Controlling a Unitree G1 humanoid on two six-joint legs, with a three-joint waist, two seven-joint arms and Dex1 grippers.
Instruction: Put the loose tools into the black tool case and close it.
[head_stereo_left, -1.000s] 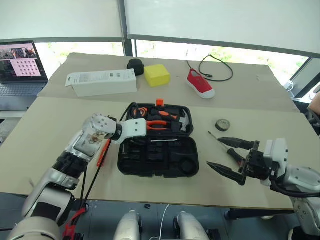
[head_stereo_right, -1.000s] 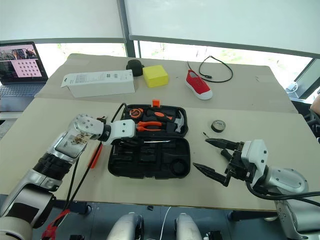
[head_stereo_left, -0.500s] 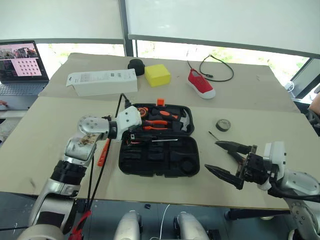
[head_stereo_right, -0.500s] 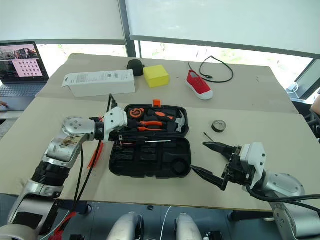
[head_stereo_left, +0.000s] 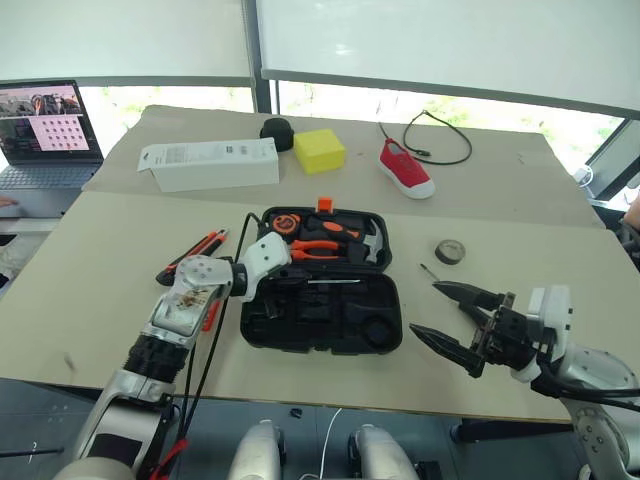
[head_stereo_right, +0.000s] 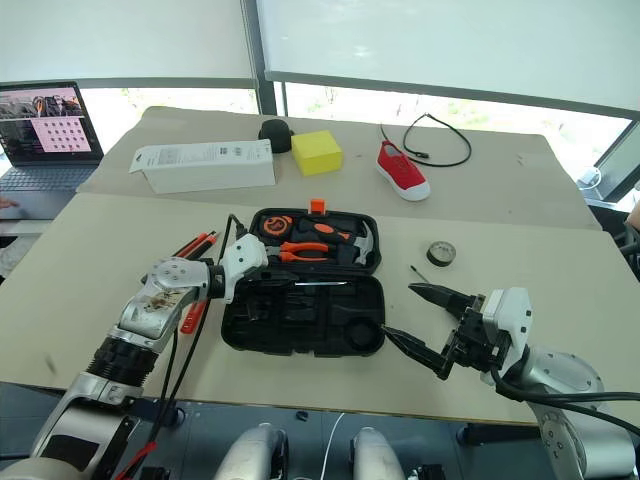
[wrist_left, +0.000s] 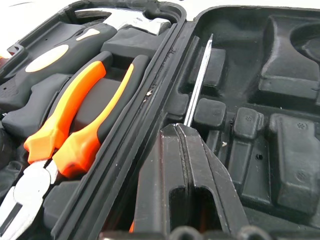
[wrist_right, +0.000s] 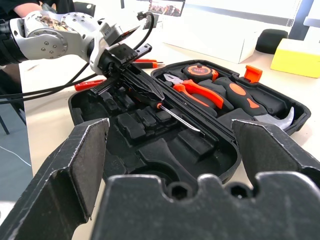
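The left claw (wrist_right: 131, 70) pinches what looks like a screwdriver (wrist_left: 198, 80) inside the black tool case (head_stereo_left: 322, 330), while the right claw (head_stereo_left: 452, 322) gapes wide.

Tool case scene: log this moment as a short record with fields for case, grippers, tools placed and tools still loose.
case: black tool case open flat on the table
left gripper: left gripper shut on a screwdriver, over the case's near half by the hinge
right gripper: right gripper open, holding nothing, over the table, right of the case
in case: pliers, hammer
still loose: utility knife left of case; tape roll and second screwdriver right of case
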